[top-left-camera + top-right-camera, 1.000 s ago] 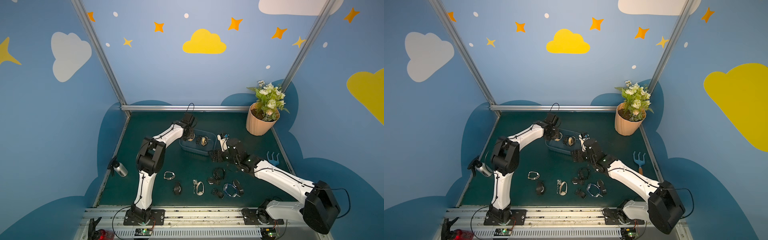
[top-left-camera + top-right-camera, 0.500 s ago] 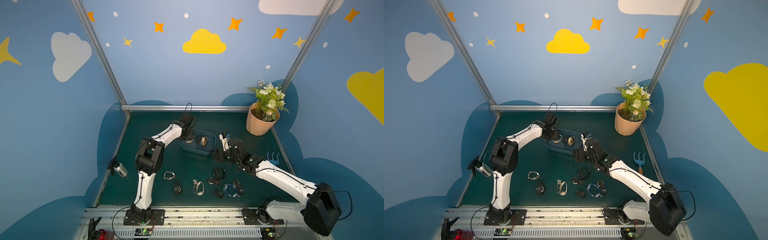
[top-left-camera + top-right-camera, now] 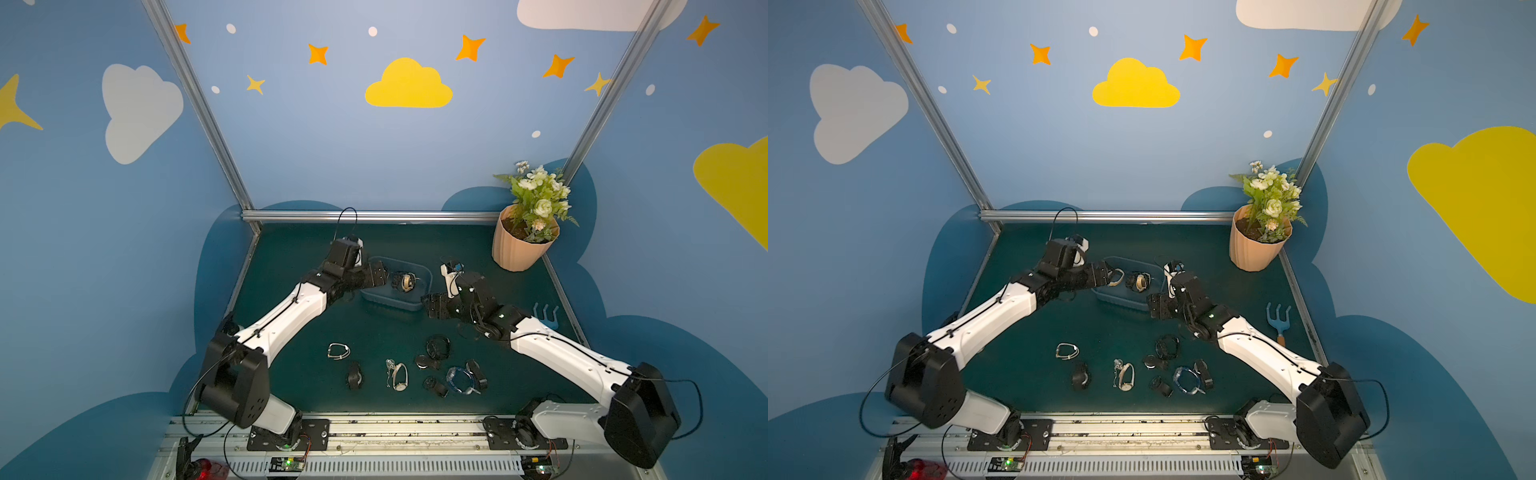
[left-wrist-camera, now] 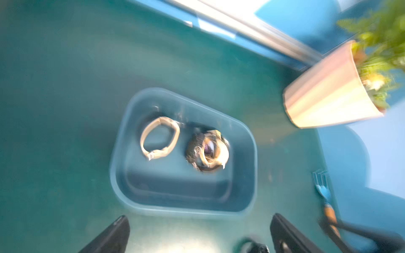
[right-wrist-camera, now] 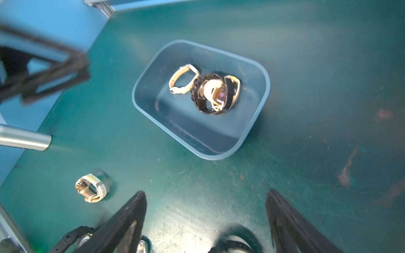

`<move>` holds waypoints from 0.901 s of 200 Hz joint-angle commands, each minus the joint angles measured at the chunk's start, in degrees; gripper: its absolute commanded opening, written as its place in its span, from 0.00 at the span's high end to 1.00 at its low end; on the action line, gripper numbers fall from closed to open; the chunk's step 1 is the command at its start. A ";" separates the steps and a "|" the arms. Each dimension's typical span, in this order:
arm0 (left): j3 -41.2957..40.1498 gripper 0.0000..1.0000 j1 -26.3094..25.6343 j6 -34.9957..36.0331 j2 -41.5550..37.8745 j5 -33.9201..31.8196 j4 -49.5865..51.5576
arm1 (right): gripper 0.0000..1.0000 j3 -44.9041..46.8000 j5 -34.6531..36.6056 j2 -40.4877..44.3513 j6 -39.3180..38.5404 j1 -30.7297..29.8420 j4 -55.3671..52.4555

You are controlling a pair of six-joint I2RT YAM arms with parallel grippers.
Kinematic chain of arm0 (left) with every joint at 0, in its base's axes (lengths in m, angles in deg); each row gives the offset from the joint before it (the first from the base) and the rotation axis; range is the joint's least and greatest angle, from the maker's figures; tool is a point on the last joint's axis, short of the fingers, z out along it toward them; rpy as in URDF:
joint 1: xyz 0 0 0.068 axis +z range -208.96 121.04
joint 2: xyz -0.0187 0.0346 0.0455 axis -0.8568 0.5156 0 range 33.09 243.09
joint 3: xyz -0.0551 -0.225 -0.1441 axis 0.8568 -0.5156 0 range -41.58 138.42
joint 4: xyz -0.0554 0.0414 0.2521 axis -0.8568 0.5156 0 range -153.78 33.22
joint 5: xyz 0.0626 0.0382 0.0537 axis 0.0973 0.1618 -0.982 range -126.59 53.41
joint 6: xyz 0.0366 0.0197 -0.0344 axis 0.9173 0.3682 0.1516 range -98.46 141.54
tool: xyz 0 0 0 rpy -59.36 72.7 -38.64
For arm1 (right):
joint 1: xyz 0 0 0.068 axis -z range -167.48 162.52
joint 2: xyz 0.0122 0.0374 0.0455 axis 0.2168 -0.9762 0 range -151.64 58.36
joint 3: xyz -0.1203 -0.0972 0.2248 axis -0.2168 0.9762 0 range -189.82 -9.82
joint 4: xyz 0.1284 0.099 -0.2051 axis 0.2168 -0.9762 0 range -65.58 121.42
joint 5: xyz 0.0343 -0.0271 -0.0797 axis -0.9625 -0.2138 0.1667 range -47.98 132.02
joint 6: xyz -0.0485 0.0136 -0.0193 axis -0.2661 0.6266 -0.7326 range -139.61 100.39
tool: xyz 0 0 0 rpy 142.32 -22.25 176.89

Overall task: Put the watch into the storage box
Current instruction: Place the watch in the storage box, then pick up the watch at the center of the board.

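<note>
In both top views the left tool hung over the end of the storage box nearer its own arm, jaws parted; in a top view the beige-strapped watch showed just off its fingertips, within the box's outline and free of any grip, beside a dark-and-gold watch; the right tool hovered at the box's opposite front corner, jaws spread and empty; loose watches lay on the green surface nearer the arm bases, and a peach flowerpot stood at the back corner; the left wrist view was blurred, yet the tool's two fingers stood wide apart with nothing between them, and the beige-strapped watch sat inside the box, just beside the dark-and-gold one; in the right wrist view that tool's fingers were likewise wide and empty, both watches sat in the box with straps seemingly touching, and a pale-strapped watch lay on the surface outside it.
</note>
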 commanded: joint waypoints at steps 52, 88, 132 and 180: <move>-15.15 0.00 -0.23 -3.60 -12.37 3.03 -5.89 | 0.14 -3.61 1.35 -4.26 2.46 0.44 -5.65; -15.77 0.00 -1.45 -4.34 -11.14 3.47 -8.43 | 0.14 -2.86 2.45 -4.07 2.14 0.44 -9.03; -15.30 0.00 -3.96 -3.70 -9.37 4.36 -10.64 | 0.14 1.27 2.88 0.35 3.32 0.47 -14.84; -14.72 0.00 -5.49 -3.32 -7.26 4.21 -11.08 | 0.19 7.38 2.08 4.91 5.75 0.53 -17.96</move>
